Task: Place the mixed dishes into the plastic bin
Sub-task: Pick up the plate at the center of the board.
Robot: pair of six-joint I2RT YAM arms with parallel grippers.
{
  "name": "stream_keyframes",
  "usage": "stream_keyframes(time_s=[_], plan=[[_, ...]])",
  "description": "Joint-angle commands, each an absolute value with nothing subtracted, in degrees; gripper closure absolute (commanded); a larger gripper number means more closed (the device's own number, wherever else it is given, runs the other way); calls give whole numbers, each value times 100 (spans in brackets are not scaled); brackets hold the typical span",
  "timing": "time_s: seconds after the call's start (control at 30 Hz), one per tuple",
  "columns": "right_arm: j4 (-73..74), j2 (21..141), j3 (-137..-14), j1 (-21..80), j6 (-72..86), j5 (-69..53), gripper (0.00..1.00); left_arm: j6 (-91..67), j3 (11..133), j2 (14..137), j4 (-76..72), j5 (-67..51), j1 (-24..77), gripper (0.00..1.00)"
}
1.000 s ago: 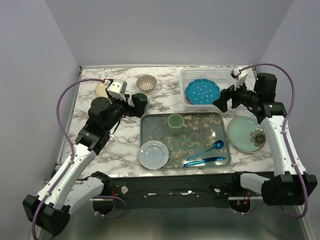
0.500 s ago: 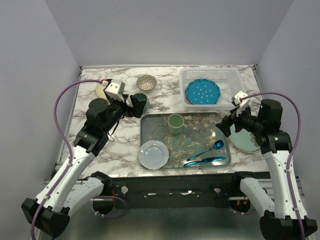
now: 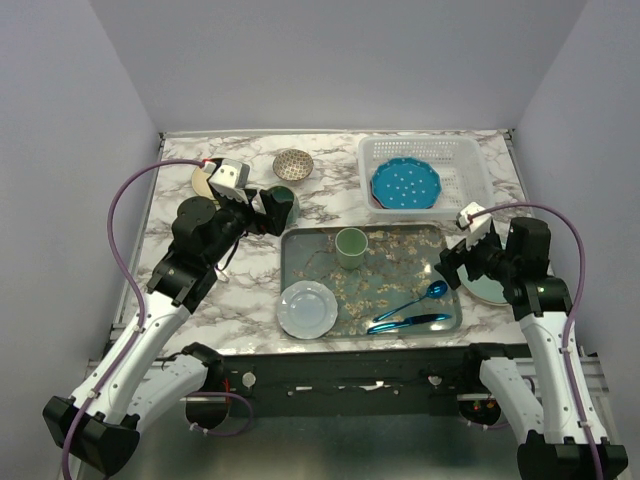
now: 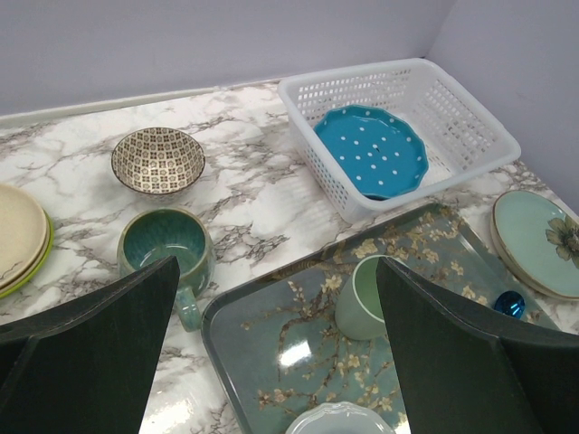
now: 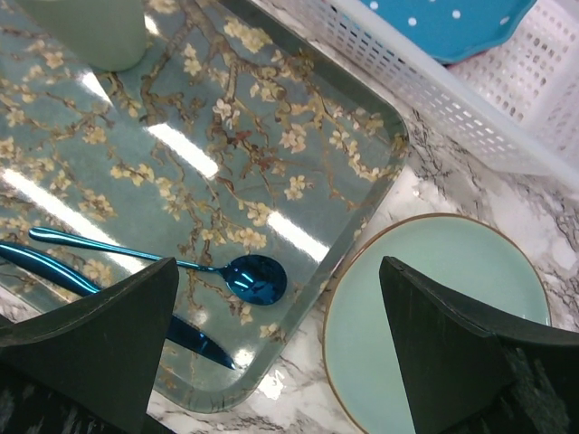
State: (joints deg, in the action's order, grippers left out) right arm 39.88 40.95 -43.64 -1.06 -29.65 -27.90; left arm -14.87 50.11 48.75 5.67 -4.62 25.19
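The white lattice bin [image 3: 425, 143] stands at the back right and holds the teal white-dotted plate [image 3: 405, 183]. Both show in the left wrist view, bin [image 4: 470, 117] and plate [image 4: 375, 149]. The speckled bowl [image 3: 293, 164] and the dark teal mug [image 4: 166, 246] sit on the marble at the back left. Cream and lime plates [image 4: 23, 235] are stacked far left. My left gripper [image 3: 262, 215] is open and empty just in front of the mug. My right gripper [image 3: 447, 265] is open and empty above the tray's right edge, beside a pale green flowered plate [image 5: 434, 307].
The grey blossom-patterned tray [image 3: 310, 260] lies in the middle. It holds a green cup [image 3: 351, 245], a small pale blue plate [image 3: 307, 308], a blue spoon [image 5: 256, 276] and a blue knife [image 3: 410, 322]. The bin's wall [image 5: 434, 99] is just beyond the tray's corner.
My right arm has drawn back from the bin toward the near side and now hangs over the tray's right edge. My left gripper has stayed in place, still open.
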Motion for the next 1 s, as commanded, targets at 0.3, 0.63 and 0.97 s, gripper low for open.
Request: stream_keyframes(time_s=[0.3, 0.63, 0.97], plan=[[3270, 3850, -3367, -79, -3735, -1600, 0, -1538, 5045, 4834, 448, -589, 2496, 1], [3225, 5200, -3277, -79, -3842, -802, 4, -1556, 5027, 4834, 431, -650, 2487, 1], [3111, 5335, -3261, -79, -3656, -545, 9, -1564, 5027, 4816, 413, -694, 2487, 1]])
